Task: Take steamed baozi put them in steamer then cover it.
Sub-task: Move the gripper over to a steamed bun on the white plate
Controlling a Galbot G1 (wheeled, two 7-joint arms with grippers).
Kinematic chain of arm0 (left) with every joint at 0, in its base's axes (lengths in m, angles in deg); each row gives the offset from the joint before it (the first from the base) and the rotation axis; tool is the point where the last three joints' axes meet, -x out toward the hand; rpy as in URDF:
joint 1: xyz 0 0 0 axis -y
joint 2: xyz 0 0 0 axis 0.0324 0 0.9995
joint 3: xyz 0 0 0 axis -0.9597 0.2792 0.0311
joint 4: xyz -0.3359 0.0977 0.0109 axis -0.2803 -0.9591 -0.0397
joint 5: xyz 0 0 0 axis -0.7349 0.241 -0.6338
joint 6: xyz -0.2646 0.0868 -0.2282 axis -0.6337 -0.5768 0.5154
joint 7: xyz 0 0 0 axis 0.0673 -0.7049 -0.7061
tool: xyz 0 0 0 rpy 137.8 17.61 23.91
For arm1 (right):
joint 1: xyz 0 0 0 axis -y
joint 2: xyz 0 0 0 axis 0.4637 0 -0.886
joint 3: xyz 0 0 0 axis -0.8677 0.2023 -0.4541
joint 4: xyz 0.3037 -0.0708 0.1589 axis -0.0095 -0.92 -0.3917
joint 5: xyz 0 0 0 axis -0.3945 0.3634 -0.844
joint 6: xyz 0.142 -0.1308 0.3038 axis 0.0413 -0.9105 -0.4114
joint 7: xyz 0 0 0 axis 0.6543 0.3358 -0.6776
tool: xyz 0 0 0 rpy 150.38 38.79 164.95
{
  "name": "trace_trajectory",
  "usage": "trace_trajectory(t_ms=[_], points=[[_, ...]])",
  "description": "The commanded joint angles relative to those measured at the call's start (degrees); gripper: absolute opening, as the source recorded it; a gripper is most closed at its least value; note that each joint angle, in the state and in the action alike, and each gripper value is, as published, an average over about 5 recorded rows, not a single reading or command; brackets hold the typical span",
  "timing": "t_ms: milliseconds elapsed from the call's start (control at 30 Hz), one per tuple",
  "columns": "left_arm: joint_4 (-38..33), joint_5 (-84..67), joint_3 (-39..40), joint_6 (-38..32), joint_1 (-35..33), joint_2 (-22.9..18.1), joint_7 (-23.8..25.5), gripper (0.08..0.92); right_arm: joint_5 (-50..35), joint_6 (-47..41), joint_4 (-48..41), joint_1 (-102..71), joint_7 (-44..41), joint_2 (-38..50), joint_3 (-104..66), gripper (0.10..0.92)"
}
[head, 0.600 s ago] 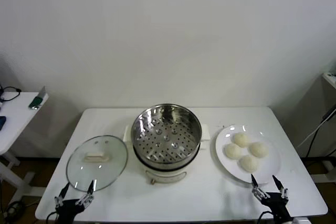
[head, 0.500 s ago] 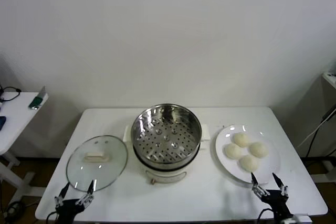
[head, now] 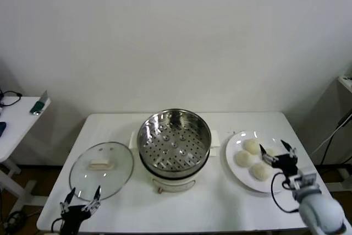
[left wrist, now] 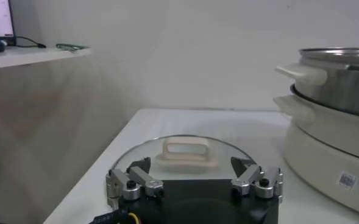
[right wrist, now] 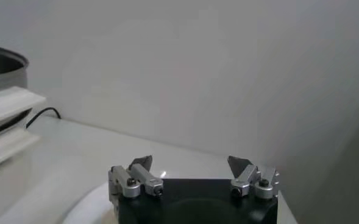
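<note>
While a small label [left wrist: 346,179] on the steamer [head: 174,138] base stays unreadable, we hold our right gripper [head: 275,152], jaws apart, over the steamed baozi [head: 251,146] on the white plate [head: 278,182]. Our left gripper [head: 81,197] waits open beside the cover [head: 102,170].

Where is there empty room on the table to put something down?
Bare white tabletop runs along the front edge, from the clear glass lid past the shiny steel steamer. The back corners also look free. It is crowded at the white plate of cream buns, where the right hand hovers.
</note>
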Motion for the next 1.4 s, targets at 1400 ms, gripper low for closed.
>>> trace_trajectory(t_ms=[1400], points=[[0.22,0.11,-0.85,-0.58,-0.26,-0.63,-0.09,0.823,17.7,13.4,-52.07,75.23,-54.38,-5.39,86.82,0.823]])
